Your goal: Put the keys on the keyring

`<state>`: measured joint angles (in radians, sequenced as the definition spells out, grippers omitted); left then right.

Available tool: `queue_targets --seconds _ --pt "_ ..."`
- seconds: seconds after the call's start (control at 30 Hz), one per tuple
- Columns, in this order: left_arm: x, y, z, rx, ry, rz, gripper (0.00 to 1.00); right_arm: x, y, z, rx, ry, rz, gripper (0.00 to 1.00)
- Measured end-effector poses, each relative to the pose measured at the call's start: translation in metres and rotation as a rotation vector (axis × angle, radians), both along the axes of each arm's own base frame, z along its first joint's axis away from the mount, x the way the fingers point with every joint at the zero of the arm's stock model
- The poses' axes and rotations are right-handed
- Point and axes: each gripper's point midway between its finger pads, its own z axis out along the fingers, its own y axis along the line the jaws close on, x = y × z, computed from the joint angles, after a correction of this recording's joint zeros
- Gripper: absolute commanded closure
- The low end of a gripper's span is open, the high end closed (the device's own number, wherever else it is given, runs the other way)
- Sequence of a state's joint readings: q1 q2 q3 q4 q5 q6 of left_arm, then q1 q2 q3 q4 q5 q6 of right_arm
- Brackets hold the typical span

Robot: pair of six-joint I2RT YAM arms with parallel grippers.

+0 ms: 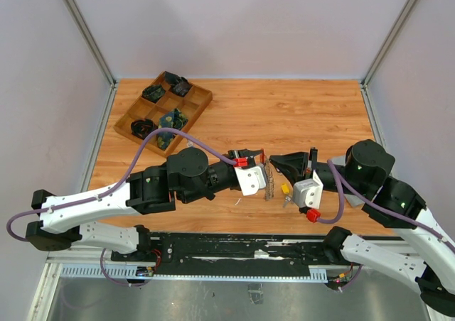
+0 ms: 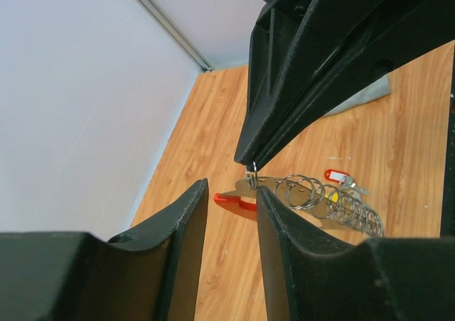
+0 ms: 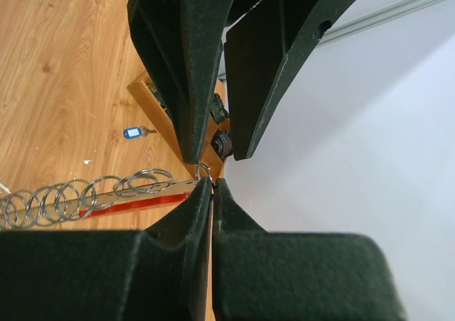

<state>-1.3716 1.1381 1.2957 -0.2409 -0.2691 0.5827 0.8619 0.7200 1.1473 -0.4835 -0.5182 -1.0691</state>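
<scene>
A: Step in hand?
B: Staging: right gripper (image 3: 211,184) clamped on the keyring (image 3: 106,189) end loop; left gripper (image 2: 231,191) jaws apart, straddling its red end.
A: Next?
B: Likely close the left gripper on the keyring, then let go with the right; fine pinch needed.

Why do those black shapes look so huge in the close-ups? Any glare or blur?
Left wrist view: the fingers sit at the lens, so they loom; the keyring is sharp. Right wrist view: fingers fill the frame. Top view: even light, faint shadows on the table, no glare.
</scene>
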Motion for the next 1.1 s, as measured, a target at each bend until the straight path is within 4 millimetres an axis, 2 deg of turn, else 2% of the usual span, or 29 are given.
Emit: queue_targets --seconds 0.27,0.6,1.1 --pt "-0.001 -0.001 0.0 -0.001 0.002 -0.007 0.58 0.005 0.001 0.002 0.004 -0.006 -0.017 1.0" --pt "-0.002 -0.002 0.002 -0.012 0.0 -0.008 0.76 0.004 0.001 0.004 0.011 0.005 -0.014 1.0" --pt "-0.001 -0.005 0.007 -0.035 -0.005 -0.003 0.76 -0.002 0.002 0.01 0.043 0.019 0.01 0.99"
